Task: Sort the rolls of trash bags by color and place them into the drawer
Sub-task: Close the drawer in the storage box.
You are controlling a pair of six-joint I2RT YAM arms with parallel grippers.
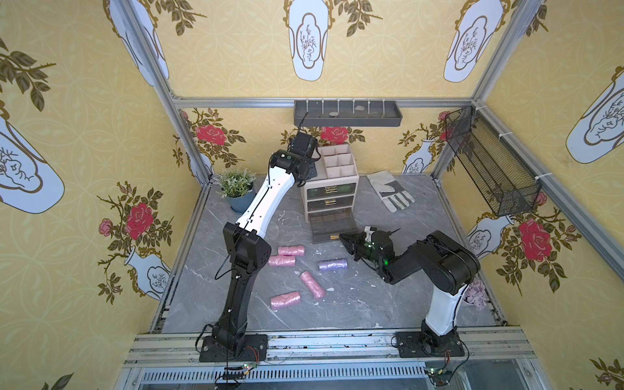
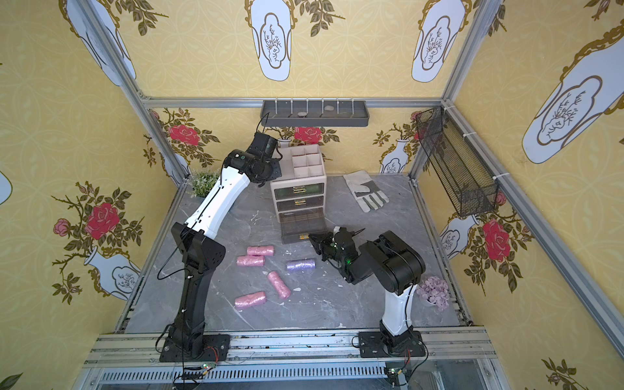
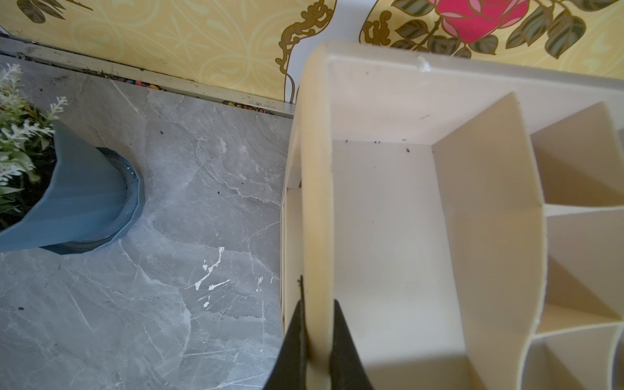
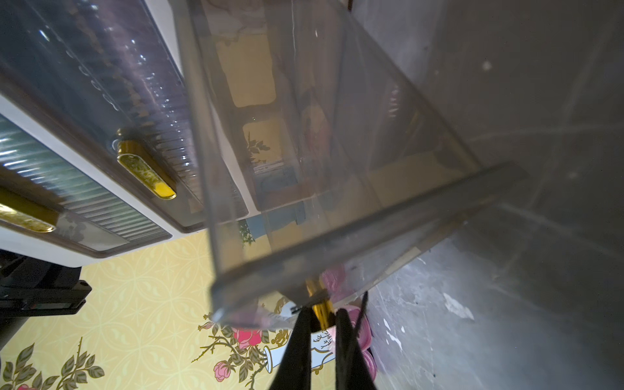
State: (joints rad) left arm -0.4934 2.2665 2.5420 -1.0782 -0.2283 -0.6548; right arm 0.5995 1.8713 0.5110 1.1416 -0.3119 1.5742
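The beige chest [image 1: 332,169] stands at the back of the table, with its bottom drawer [image 1: 332,224] [image 2: 302,223] pulled out toward the front. My right gripper [image 4: 322,312] [image 1: 341,236] is shut on that drawer's gold handle [image 4: 319,299]. My left gripper [image 3: 317,304] is shut on the left rim [image 3: 317,202] of the chest's divided top tray. Several pink rolls [image 1: 291,250] [image 1: 282,260] [image 1: 312,284] and one lilac-purple roll [image 1: 333,265] [image 2: 301,265] lie loose on the table in front of the chest. The open drawer looks empty.
A potted plant [image 1: 236,189] stands left of the chest and a grey work glove [image 1: 390,190] lies to its right. A lilac flower cluster [image 2: 434,292] sits by the right arm. A grey tray [image 1: 347,113] and a black mesh basket [image 1: 489,165] hang on the walls.
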